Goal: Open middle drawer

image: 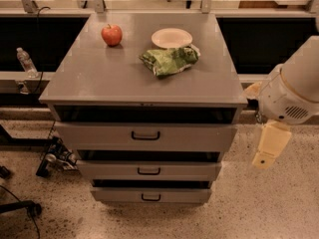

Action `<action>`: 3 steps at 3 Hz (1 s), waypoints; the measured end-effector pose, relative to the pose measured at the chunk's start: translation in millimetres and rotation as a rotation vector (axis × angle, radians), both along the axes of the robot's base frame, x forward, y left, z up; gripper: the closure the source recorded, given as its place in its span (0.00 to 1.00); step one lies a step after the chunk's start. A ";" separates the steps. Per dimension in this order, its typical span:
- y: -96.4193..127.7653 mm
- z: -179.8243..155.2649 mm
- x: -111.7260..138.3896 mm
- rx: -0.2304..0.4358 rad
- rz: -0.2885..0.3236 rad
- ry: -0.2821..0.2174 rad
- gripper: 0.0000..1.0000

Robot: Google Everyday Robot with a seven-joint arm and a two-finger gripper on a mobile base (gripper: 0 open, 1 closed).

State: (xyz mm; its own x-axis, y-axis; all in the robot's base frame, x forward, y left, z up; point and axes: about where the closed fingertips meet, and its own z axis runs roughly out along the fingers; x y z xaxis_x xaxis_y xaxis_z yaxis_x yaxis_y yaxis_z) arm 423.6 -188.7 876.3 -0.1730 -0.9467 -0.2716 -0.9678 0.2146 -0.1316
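Observation:
The grey metal cabinet (pixel 149 78) stands in the middle of the camera view with three drawer fronts. The middle drawer (pixel 148 171) is the low wide front with a small black pull handle (pixel 149 172), between the taller top drawer (pixel 146 136) and the lowest drawer (pixel 150 196). My gripper (pixel 268 148) hangs at the right edge of the view, beside the cabinet's right side and apart from it, at about the height of the top and middle drawers. It touches no handle.
On the cabinet top lie a red apple (pixel 111 34), a white plate (pixel 172 38) and a green chip bag (pixel 169 59). A water bottle (pixel 24 59) stands on the rail at left. Cables and a chair base (pixel 22 206) lie on the floor at left.

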 end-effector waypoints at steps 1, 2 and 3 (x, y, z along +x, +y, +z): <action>9.3 -46.3 -1.6 -0.001 0.017 0.039 0.00; 9.3 -46.3 -1.6 -0.001 0.017 0.039 0.00; 9.4 -55.8 -4.8 0.001 -0.003 0.033 0.00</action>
State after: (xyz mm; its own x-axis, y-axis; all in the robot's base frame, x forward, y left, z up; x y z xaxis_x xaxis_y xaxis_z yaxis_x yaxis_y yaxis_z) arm 418.9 -179.3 820.4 -0.1849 -0.9458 -0.2670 -0.9710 0.2178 -0.0991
